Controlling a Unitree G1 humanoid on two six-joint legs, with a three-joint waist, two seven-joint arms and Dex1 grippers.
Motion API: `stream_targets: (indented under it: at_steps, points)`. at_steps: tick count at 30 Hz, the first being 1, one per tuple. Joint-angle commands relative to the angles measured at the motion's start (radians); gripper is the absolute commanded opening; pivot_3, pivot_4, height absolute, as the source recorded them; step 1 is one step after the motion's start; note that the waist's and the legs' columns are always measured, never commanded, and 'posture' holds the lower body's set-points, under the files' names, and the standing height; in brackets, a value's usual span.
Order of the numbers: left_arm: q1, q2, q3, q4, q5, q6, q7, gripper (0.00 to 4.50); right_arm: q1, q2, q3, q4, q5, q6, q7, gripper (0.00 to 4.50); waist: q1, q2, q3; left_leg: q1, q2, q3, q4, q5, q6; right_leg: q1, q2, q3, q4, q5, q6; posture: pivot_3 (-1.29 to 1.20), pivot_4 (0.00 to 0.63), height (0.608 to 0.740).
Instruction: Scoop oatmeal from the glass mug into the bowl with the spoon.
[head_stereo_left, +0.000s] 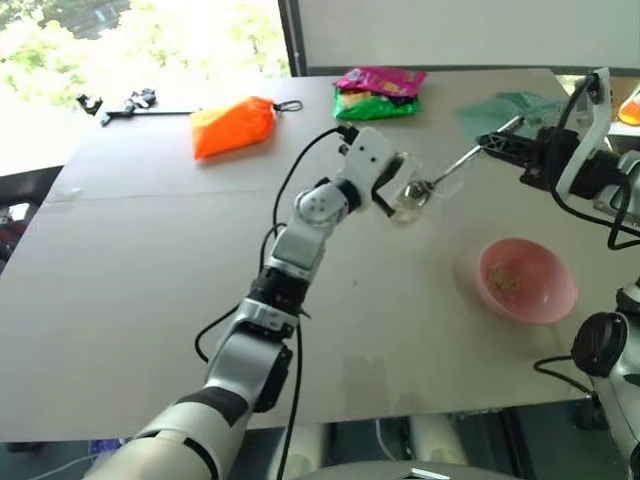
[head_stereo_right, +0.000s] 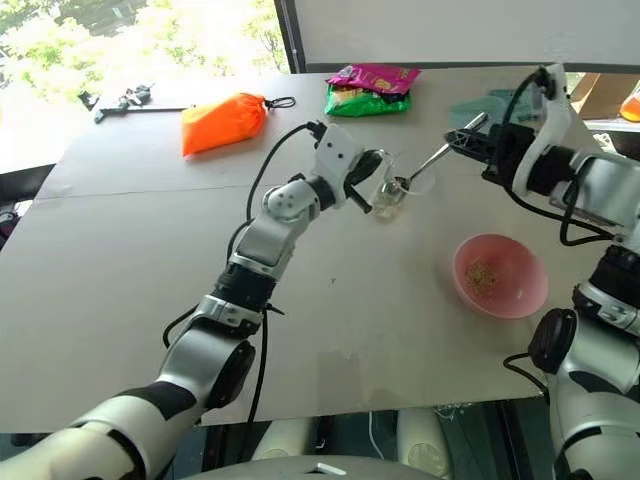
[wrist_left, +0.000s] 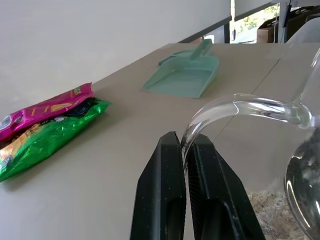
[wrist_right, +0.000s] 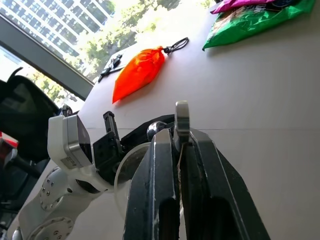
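Note:
The glass mug (head_stereo_left: 406, 203) is held just above the table's middle, with my left gripper (wrist_left: 182, 141) shut on its clear handle (wrist_left: 240, 106). Pale oatmeal (wrist_left: 272, 212) lies in the mug's bottom. My right gripper (head_stereo_left: 497, 141) is shut on the handle of the silver spoon (head_stereo_left: 455, 164), whose handle end (wrist_right: 181, 117) sticks up between the fingers. The spoon's oval end (head_stereo_right: 398, 185) is inside the mug. The pink bowl (head_stereo_left: 552, 300) sits on the table to the right of the mug, with a little oatmeal (head_stereo_left: 503, 281) inside.
An orange pouch (head_stereo_left: 232, 125) and pink and green snack packets (head_stereo_left: 378, 92) lie at the table's far side. A teal dustpan (wrist_left: 185, 75) lies at the far right, behind my right gripper. A black tool (head_stereo_left: 120, 105) lies at the far left corner.

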Motion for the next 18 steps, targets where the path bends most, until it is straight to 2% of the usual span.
stream_targets:
  at_steps: [1,6,13,18]
  points:
    - [-0.06,-0.031,-0.012,0.012,0.003,-0.074,0.004,0.03,-0.045,-0.019,-0.066,0.028,0.144,0.018,-0.091,0.0,-0.003,0.0,0.0,0.0,0.0,0.001,0.0,0.0,0.0,-0.001,0.0,0.0,0.0,0.0,0.0,0.0,0.15,0.74]
    - [-0.071,-0.04,-0.009,0.05,0.006,-0.106,-0.007,0.03,-0.014,-0.057,-0.085,0.092,0.327,-0.044,-0.26,0.0,-0.005,0.0,0.0,0.0,0.0,0.005,-0.001,0.0,0.0,-0.001,0.0,0.001,0.0,0.0,0.0,0.0,0.15,0.74]
    - [-0.069,-0.039,-0.018,0.078,0.014,-0.131,-0.019,0.03,0.108,-0.162,0.0,0.08,0.665,-0.223,-0.463,0.0,-0.002,0.0,0.0,-0.004,0.0,0.005,0.001,0.0,0.0,-0.002,0.0,0.0,0.0,0.0,0.0,0.0,0.15,0.74]
    - [-0.067,-0.044,-0.023,0.084,0.018,-0.143,-0.024,0.03,0.146,-0.19,0.031,0.048,0.712,-0.295,-0.486,0.0,-0.005,0.0,0.0,-0.008,0.0,0.003,0.003,0.0,0.0,-0.004,0.0,-0.003,0.0,0.0,0.0,0.0,0.15,0.74]
